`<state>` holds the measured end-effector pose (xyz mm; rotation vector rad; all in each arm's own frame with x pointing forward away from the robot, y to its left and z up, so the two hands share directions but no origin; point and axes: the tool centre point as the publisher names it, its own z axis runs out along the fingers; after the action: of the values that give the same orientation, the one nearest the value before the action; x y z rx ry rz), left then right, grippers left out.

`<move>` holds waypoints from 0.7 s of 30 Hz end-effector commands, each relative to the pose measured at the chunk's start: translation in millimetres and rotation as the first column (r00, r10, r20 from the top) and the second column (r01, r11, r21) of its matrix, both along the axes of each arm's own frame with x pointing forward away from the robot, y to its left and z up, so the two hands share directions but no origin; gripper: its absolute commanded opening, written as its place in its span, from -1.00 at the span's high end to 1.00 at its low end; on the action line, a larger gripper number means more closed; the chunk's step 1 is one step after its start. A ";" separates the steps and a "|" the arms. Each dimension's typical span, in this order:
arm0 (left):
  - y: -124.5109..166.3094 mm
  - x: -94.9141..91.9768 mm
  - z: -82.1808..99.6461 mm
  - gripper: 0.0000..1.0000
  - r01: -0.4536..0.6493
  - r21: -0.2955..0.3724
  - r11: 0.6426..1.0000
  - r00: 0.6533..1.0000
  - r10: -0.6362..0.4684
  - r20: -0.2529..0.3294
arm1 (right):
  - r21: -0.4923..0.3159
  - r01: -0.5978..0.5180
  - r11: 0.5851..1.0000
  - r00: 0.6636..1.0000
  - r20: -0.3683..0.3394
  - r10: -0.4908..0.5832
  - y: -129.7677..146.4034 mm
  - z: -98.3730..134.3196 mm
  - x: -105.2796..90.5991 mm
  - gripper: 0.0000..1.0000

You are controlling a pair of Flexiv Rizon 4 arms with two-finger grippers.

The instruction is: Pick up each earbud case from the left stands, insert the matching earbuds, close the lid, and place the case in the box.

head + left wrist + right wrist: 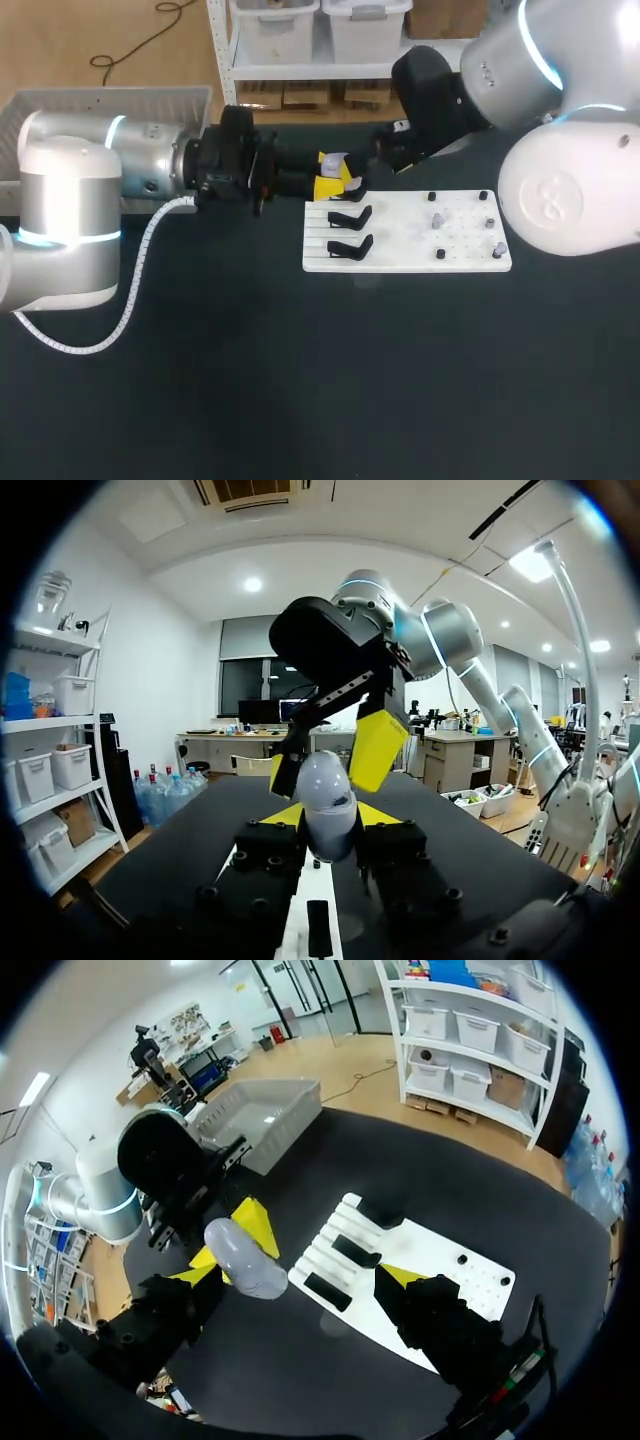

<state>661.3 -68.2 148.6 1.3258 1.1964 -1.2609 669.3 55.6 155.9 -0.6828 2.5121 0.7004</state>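
Observation:
My left gripper (330, 174) (328, 818) is shut on a smooth grey-white earbud case (326, 798) (242, 1258), held just above the white board's (400, 262) left end. My right gripper (328, 762) (300, 1270) stands wide open around the same case, its yellow fingertips (377, 748) on either side without touching it. In the right wrist view the case sits nearer one finger than the other. Three empty black stands (350, 215) (350, 246) remain on the board. Small earbuds (437, 220) (497, 247) rest among black pegs on the board's right half.
A light grey box (100, 100) (260, 1120) sits at the table's far left corner, behind my left arm. The dark tabletop (300, 380) spreads in front of the board. A white cable (130, 300) loops down from my left arm.

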 end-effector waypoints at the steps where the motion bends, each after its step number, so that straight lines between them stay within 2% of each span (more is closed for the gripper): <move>1: 0.0 -0.7 -0.9 1.00 0.001 -0.002 1.000 1.000 -0.001 0.002 | -0.006 0.015 1.000 1.000 0.013 -0.015 -1.8 3.9 1.2 -1.00; 7: 0.0 -0.7 -0.9 1.00 0.001 -0.002 1.000 1.000 -0.001 0.002 | 0.009 0.030 1.000 0.998 0.053 -0.030 -5.3 15.0 4.9 -1.00; 11: 0.0 -0.7 -0.9 1.00 0.001 -0.002 1.000 1.000 -0.001 0.002 | -0.020 0.043 0.999 0.991 0.126 -0.040 -16.1 28.0 5.8 -1.00; 13: 0.0 -0.7 -0.9 1.00 0.001 -0.002 1.000 1.000 -0.001 0.002 | -0.056 0.054 0.997 0.986 0.162 -0.044 -22.3 33.0 4.6 -1.00; 17: 0.0 -0.7 -0.9 1.00 0.001 -0.002 1.000 1.000 -0.001 0.002 | -0.188 0.100 0.977 0.974 0.222 -0.057 -44.4 38.4 0.5 -1.00; 21: 0.0 -0.7 -0.9 1.00 0.001 -0.002 1.000 1.000 -0.001 0.002 | -0.319 0.136 0.938 0.973 0.221 -0.067 -69.6 33.3 -6.9 -1.00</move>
<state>660.8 -68.5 148.5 1.3268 1.1956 -1.2620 680.2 -0.3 178.8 -0.7692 2.4538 0.4256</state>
